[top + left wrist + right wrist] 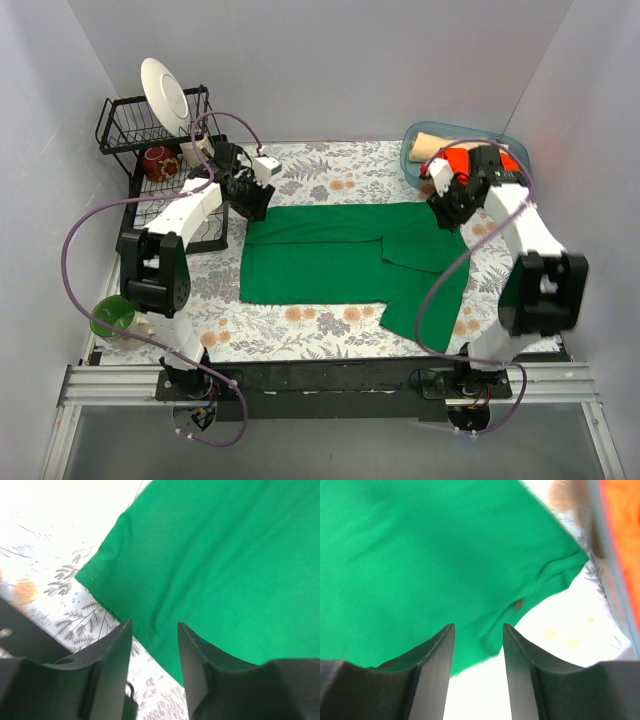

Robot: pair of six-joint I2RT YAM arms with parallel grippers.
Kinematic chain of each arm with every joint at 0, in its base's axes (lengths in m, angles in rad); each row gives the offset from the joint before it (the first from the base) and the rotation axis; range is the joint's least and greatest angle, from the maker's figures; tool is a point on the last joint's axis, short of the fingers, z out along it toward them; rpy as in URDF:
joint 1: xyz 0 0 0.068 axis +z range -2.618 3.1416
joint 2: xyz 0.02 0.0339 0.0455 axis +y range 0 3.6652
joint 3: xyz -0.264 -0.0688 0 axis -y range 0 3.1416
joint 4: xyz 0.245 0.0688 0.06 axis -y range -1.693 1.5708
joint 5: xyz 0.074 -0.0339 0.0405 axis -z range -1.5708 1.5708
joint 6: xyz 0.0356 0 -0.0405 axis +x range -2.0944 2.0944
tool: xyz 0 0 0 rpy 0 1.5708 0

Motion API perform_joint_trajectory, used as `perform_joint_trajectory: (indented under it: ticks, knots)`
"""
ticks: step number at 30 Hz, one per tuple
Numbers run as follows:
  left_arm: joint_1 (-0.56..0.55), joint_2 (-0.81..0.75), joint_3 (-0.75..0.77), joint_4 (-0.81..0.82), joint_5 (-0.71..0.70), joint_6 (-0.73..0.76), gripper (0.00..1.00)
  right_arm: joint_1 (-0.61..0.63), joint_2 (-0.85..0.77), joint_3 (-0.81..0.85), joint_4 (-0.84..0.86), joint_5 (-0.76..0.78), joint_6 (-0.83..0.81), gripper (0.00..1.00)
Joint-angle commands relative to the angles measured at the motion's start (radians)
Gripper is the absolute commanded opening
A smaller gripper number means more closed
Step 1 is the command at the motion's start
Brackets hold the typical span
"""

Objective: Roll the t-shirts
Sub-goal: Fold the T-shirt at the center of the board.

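left claw [155,625] hovering released, green t-shirt [320,255] edge lying below it. right claw [478,626] hovering released, shirt corner below, orange-red t-shirt [625,520] sitting to its right.

Three t-shirts [330,255], one plate [165,92], at least two mugs, one bin [409,152].

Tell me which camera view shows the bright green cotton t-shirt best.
The top external view: it shows nearly the whole bright green cotton t-shirt, spread on the flowered tablecloth. The left wrist view shows only one corner of it; the right wrist view shows only an edge part.
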Motion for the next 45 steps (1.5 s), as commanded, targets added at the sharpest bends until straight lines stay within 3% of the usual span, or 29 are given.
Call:
perform_joint_trajectory:
  ticks: [1, 7, 11, 13, 18, 28, 45]
  knots:
    - [-0.005, -0.147, -0.007, -0.057, 0.092, -0.013, 0.43, 0.059, -0.324, -0.327, -0.161, -0.083, -0.382, 0.52]
    - [-0.004, -0.176, -0.080, -0.031, 0.090, -0.010, 0.44, 0.100, -0.721, -0.691, -0.315, -0.020, -0.833, 0.52]
    - [-0.004, -0.184, -0.114, -0.008, 0.082, -0.017, 0.45, 0.101, -0.949, -0.810, -0.402, -0.057, -1.220, 0.51]
    - [-0.004, -0.190, -0.135, -0.005, 0.072, -0.009, 0.45, 0.100, -0.977, -0.811, -0.525, -0.118, -1.314, 0.51]
    - [0.009, -0.202, -0.192, 0.010, 0.052, 0.022, 0.45, 0.168, -0.962, -0.837, -0.565, -0.146, -1.327, 0.51]
    - [0.029, -0.149, -0.215, 0.020, 0.070, 0.043, 0.45, 0.182, -0.763, -0.825, -0.563, -0.126, -1.437, 0.47]
    - [0.033, -0.052, -0.149, 0.003, 0.029, 0.082, 0.45, 0.185, -0.748, -0.922, -0.566, -0.054, -1.690, 0.45]
